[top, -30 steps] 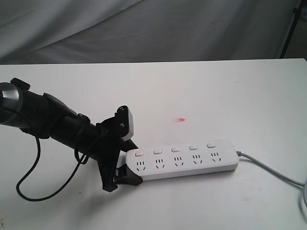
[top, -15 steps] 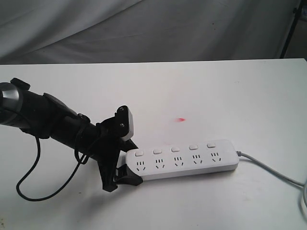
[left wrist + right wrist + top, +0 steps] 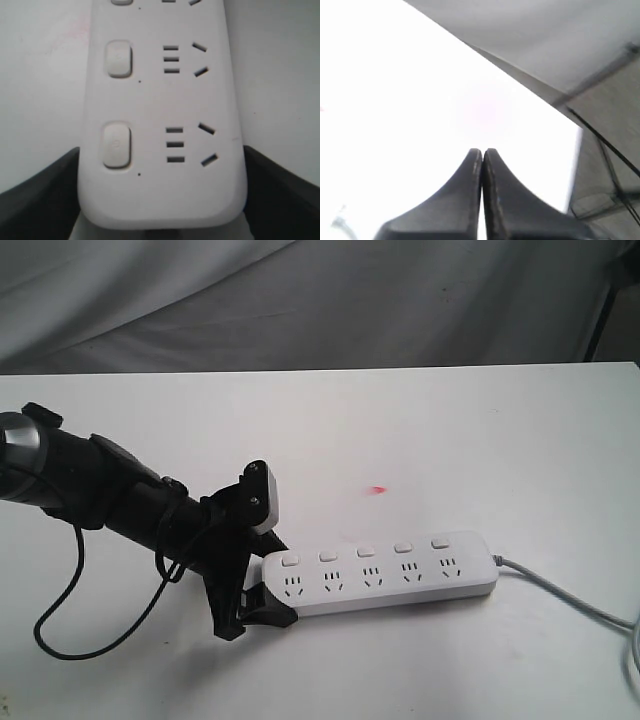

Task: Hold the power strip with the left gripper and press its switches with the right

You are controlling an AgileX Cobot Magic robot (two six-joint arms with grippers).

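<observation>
worktop [image 3: 420,420]: white, grey cloth [image 3: 300,300] behind
power strip [image 3: 380,575]: flat on worktop, cord [image 3: 560,592] right
left hand [image 3: 278,582]: grasping strip's cordless end
right hand [image 3: 482,165]: clenched, empty, off strip
step: hold looks set, pressing not begun
next: right hand over switches [image 3: 365,551], tip onto one

The power strip [image 3: 385,575] lies on the table [image 3: 450,430], left end inside the left claw [image 3: 274,582], cord [image 3: 560,592] running right.
</observation>
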